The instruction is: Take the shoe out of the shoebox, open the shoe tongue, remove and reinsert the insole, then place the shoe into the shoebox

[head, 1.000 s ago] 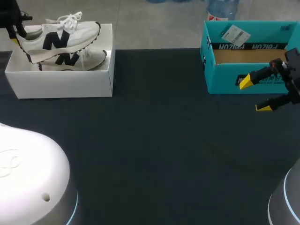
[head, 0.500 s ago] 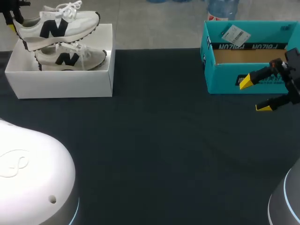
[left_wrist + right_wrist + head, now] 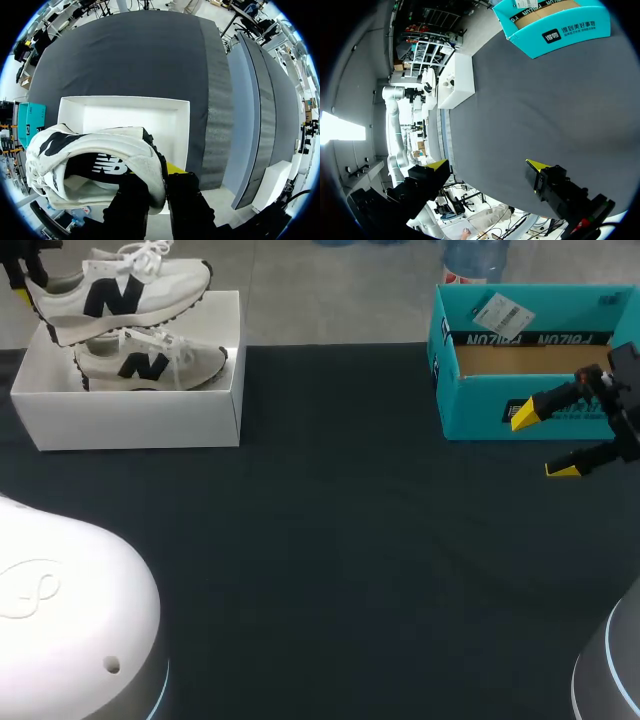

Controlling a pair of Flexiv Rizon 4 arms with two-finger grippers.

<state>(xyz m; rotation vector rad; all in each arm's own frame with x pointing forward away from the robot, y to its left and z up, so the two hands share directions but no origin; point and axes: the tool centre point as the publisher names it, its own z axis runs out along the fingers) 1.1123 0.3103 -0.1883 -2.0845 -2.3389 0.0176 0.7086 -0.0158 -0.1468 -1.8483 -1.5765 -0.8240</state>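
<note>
A white shoe (image 3: pixel 115 295) with a navy letter on its side hangs above the white shoebox (image 3: pixel 130 415) at the far left. My left gripper (image 3: pixel 24 282) is shut on its heel. In the left wrist view the shoe (image 3: pixel 95 162) sits tilted between the fingers of the gripper (image 3: pixel 159 181), with the open shoebox (image 3: pixel 125 117) beneath it. A second matching shoe (image 3: pixel 150 363) lies inside the box. My right gripper (image 3: pixel 543 441) stands open near the table's right edge, with nothing between its fingers (image 3: pixel 487 165).
A teal cardboard box (image 3: pixel 535 355) stands open at the back right, just behind my right gripper, also seen in the right wrist view (image 3: pixel 555 22). The dark table (image 3: pixel 340 540) stretches between the two boxes. My arms' white bases fill the near corners.
The left gripper has lifted the upper shoe up and slightly left, away from the shoe below. The right arm has stayed still.
</note>
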